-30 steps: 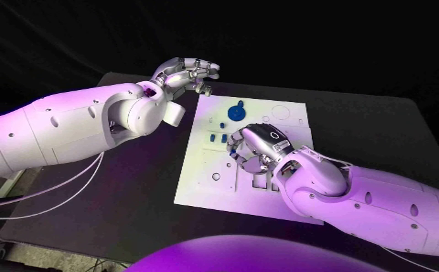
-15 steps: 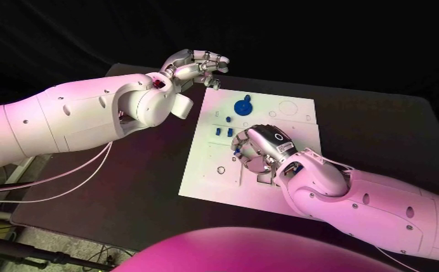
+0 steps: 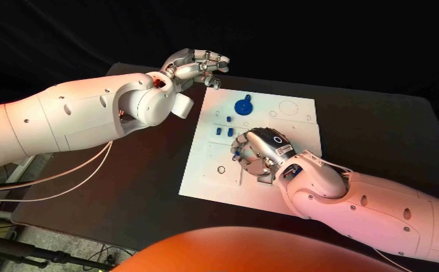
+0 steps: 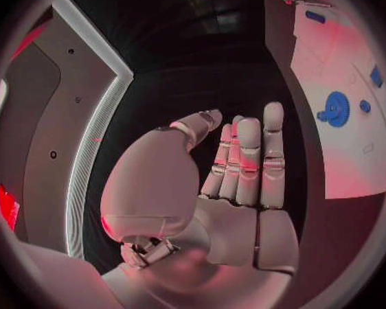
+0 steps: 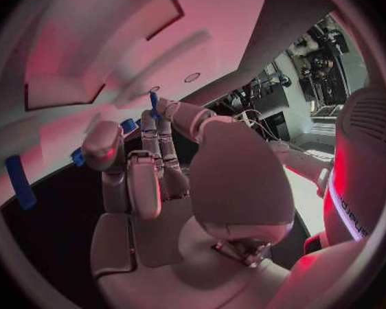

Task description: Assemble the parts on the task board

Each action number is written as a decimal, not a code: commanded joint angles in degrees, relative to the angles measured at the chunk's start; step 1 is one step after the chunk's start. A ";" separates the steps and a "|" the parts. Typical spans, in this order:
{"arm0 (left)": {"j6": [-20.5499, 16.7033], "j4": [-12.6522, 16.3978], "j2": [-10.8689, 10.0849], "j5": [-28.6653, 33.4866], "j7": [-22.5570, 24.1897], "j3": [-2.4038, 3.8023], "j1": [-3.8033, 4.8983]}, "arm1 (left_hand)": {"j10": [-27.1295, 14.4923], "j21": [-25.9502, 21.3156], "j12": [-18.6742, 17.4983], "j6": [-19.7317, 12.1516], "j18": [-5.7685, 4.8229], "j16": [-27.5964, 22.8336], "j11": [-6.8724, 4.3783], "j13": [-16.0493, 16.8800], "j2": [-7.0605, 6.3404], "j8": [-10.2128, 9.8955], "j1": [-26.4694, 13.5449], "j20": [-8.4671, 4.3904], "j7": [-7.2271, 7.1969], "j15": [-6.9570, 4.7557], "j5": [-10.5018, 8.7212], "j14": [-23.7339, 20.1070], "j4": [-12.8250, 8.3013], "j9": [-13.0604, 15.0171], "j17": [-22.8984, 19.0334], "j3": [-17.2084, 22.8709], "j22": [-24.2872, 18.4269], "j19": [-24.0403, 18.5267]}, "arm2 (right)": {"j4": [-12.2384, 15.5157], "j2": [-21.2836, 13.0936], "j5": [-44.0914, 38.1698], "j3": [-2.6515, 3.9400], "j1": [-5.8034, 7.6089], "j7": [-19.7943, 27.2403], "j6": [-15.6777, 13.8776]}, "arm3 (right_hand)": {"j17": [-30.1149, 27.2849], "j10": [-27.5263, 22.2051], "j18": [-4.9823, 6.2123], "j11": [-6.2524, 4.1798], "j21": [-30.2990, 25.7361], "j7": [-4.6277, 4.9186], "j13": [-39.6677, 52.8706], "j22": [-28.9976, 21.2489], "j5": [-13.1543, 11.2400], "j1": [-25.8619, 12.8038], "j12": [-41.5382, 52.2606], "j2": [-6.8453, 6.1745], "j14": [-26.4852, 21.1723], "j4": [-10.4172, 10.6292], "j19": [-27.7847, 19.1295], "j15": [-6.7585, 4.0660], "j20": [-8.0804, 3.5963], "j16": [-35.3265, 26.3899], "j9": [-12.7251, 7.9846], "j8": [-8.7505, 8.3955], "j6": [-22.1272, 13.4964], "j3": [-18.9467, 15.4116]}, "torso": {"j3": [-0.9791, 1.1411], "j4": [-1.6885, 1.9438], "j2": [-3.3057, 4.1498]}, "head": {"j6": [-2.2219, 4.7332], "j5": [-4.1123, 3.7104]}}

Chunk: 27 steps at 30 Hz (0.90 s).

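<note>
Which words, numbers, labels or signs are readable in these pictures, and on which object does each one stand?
No text reads in full.
Right wrist view: grey vertical lettering on the robot's own white body, cut by the edge, reads "sharp…".
Task board: only outlines and holes, no letters or numbers legible.
Left hand, right hand, blue parts: no markings readable.

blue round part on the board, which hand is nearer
Left. The left hand hovers just past the board's far corner beside the blue round part; the right hand hovers lower over the board.
</note>
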 commanded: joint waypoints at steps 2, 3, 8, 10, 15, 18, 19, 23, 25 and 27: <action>0.78 -0.07 0.15 -0.30 0.33 0.05 0.06 | 0.07 -0.02 -0.16 -0.39 0.62 -0.32 0.22 -0.07 0.11 0.34 -0.18 0.07 -0.03 0.12 0.08 -0.01 -0.27 0.07 -0.06 -0.03 -0.08 -0.07 | 0.04 0.01 -0.12 -0.04 -0.09 0.56 1.33 | -0.02 1.85 -1.13 -1.45 0.14 0.20 0.10 0.04 0.18 -0.15 0.28 0.53 2.93 0.02 0.41 -0.31 -0.02 0.24 0.08 -0.15 -0.33 0.25 | 0.00 -0.02 0.00 | 0.00 0.23; 0.77 -0.11 0.15 -0.32 0.33 0.05 0.06 | 0.07 -0.02 -0.16 -0.39 0.62 -0.32 0.22 -0.07 0.11 0.34 -0.18 0.07 -0.03 0.12 0.08 -0.01 -0.27 0.07 -0.06 -0.03 -0.08 -0.07 | 0.09 -0.02 -0.11 -0.04 -0.10 0.57 1.37 | 0.01 1.84 -1.12 -1.45 0.10 0.20 0.12 0.02 0.19 -0.19 0.26 0.51 2.94 0.02 0.39 -0.29 -0.02 0.25 0.09 -0.16 -0.34 0.24 | 0.00 -0.03 0.01 | 0.00 0.31; 0.73 -0.22 0.13 -0.40 0.32 0.05 0.06 | 0.07 -0.02 -0.16 -0.39 0.62 -0.32 0.22 -0.07 0.11 0.34 -0.18 0.07 -0.03 0.12 0.08 -0.01 -0.27 0.07 -0.06 -0.03 -0.08 -0.07 | 0.28 -0.17 -0.06 -0.06 -0.11 0.60 1.39 | 0.01 1.84 -1.12 -1.45 0.10 0.20 0.12 0.02 0.19 -0.19 0.26 0.51 2.94 0.02 0.39 -0.29 -0.02 0.25 0.09 -0.16 -0.34 0.24 | 0.04 -0.05 0.04 | 0.00 0.53; 0.73 -0.24 0.11 -0.41 0.31 0.04 0.06 | 0.07 -0.02 -0.16 -0.39 0.62 -0.32 0.22 -0.07 0.11 0.34 -0.18 0.07 -0.03 0.12 0.08 -0.01 -0.27 0.07 -0.06 -0.03 -0.08 -0.07 | 0.30 -0.21 -0.03 -0.07 -0.11 0.60 1.46 | 0.01 1.84 -1.12 -1.45 0.10 0.20 0.12 0.02 0.19 -0.19 0.26 0.51 2.94 0.02 0.39 -0.29 -0.02 0.25 0.09 -0.16 -0.34 0.24 | 0.05 -0.04 0.04 | 0.00 0.48; 0.71 -0.26 0.06 -0.43 0.30 0.04 0.06 | 0.07 -0.02 -0.16 -0.39 0.62 -0.32 0.22 -0.07 0.11 0.34 -0.18 0.07 -0.03 0.12 0.08 -0.01 -0.27 0.07 -0.06 -0.03 -0.08 -0.07 | 0.33 -0.27 -0.13 -0.07 -0.12 0.62 1.83 | 0.04 1.83 -1.13 -1.45 0.16 0.19 0.16 0.08 0.23 -0.18 0.21 0.51 2.94 -0.03 0.40 -0.29 -0.01 0.27 0.13 -0.18 -0.37 0.26 | 0.04 -0.03 0.01 | 0.00 0.63; 0.70 -0.27 0.05 -0.46 0.30 0.04 0.06 | 0.07 -0.02 -0.16 -0.39 0.62 -0.32 0.22 -0.07 0.11 0.34 -0.18 0.07 -0.03 0.12 0.08 -0.01 -0.27 0.07 -0.06 -0.03 -0.08 -0.07 | 0.28 -0.27 -0.08 -0.07 -0.12 0.52 2.19 | 0.04 1.83 -1.13 -1.45 0.16 0.19 0.16 0.08 0.23 -0.18 0.21 0.51 2.94 -0.03 0.40 -0.29 -0.01 0.27 0.13 -0.18 -0.37 0.26 | 0.02 -0.06 0.02 | 0.00 0.65; 0.70 -0.27 0.05 -0.47 0.30 0.04 0.06 | 0.07 -0.02 -0.16 -0.39 0.62 -0.32 0.22 -0.07 0.11 0.34 -0.18 0.07 -0.03 0.12 0.08 -0.01 -0.27 0.07 -0.06 -0.03 -0.08 -0.07 | 0.26 -0.26 -0.07 -0.07 -0.12 0.46 2.34 | 0.04 1.83 -1.13 -1.45 0.16 0.19 0.16 0.08 0.23 -0.18 0.21 0.51 2.94 -0.03 0.40 -0.29 -0.01 0.27 0.13 -0.18 -0.37 0.26 | 0.01 -0.06 0.02 | 0.00 0.61; 0.73 -0.25 0.04 -0.49 0.28 0.04 0.06 | 0.07 -0.02 -0.16 -0.39 0.62 -0.32 0.22 -0.07 0.11 0.34 -0.18 0.07 -0.03 0.12 0.08 -0.01 -0.27 0.07 -0.06 -0.03 -0.08 -0.07 | 0.08 -0.09 -0.11 -0.08 -0.12 0.08 3.50 | -0.02 1.76 -1.09 -1.42 -0.03 0.21 0.19 0.00 0.22 -0.22 0.13 0.47 2.93 -0.07 0.30 -0.27 0.01 0.24 0.16 -0.24 -0.46 0.26 | -0.02 -0.06 0.02 | 0.00 0.65; 0.73 -0.25 0.03 -0.50 0.28 0.04 0.06 | 0.07 -0.02 -0.16 -0.39 0.62 -0.32 0.22 -0.07 0.11 0.34 -0.18 0.07 -0.03 0.12 0.08 -0.01 -0.27 0.07 -0.06 -0.03 -0.08 -0.07 | -0.11 0.13 -0.19 -0.08 -0.12 -0.07 4.12 | -0.04 1.71 -1.07 -1.40 -0.13 0.23 0.21 -0.04 0.19 -0.25 0.09 0.46 2.93 -0.07 0.24 -0.26 0.01 0.24 0.16 -0.27 -0.51 0.26 | -0.02 -0.07 0.02 | 0.00 0.60; 0.75 -0.24 0.03 -0.50 0.28 0.04 0.06 | 0.07 -0.02 -0.16 -0.39 0.62 -0.32 0.22 -0.07 0.11 0.34 -0.18 0.07 -0.03 0.12 0.08 -0.01 -0.27 0.07 -0.06 -0.03 -0.08 -0.07 | -0.26 0.40 -0.40 -0.08 -0.12 -0.23 4.75 | -0.04 1.71 -1.07 -1.40 -0.13 0.23 0.21 -0.04 0.19 -0.25 0.09 0.46 2.93 -0.07 0.24 -0.26 0.01 0.24 0.16 -0.27 -0.51 0.26 | 0.00 -0.01 0.03 | 0.00 0.55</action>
